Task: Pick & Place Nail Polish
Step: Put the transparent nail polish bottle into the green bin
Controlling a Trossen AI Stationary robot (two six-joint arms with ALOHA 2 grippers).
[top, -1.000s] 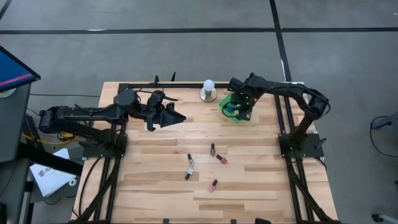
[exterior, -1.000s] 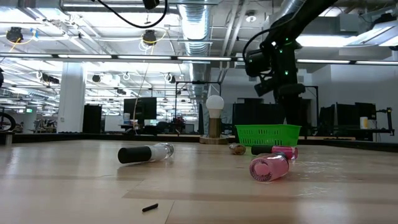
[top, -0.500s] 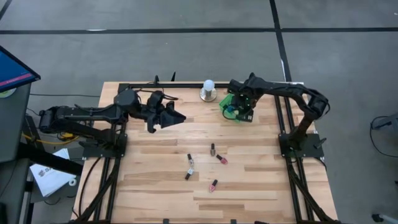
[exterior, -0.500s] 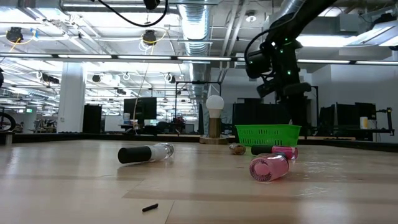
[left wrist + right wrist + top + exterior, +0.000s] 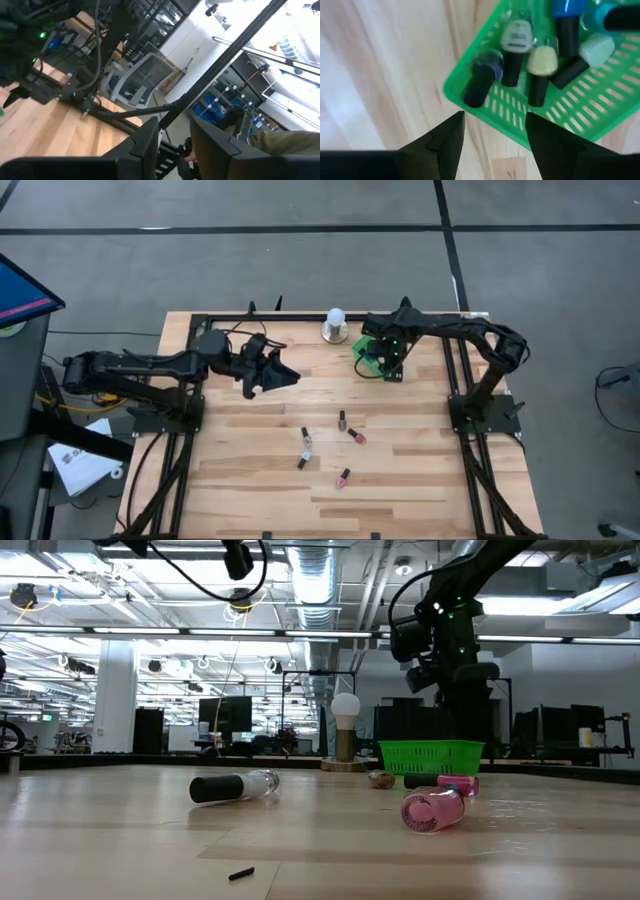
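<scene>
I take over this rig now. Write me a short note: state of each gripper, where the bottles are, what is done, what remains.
Right gripper: open, empty, above the green basket at the table's far side.
Left gripper: raised over the table's left half, nothing seen between its fingers.
Done: several nail polish bottles lie in the basket.
Left: five bottles lying on the wood mid-table, still to move.

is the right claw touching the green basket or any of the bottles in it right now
Apart. In the right wrist view the right claw has its fingers spread and empty, with bare wood between them, and the green basket with its nail polish bottles lies beyond the fingertips.
</scene>
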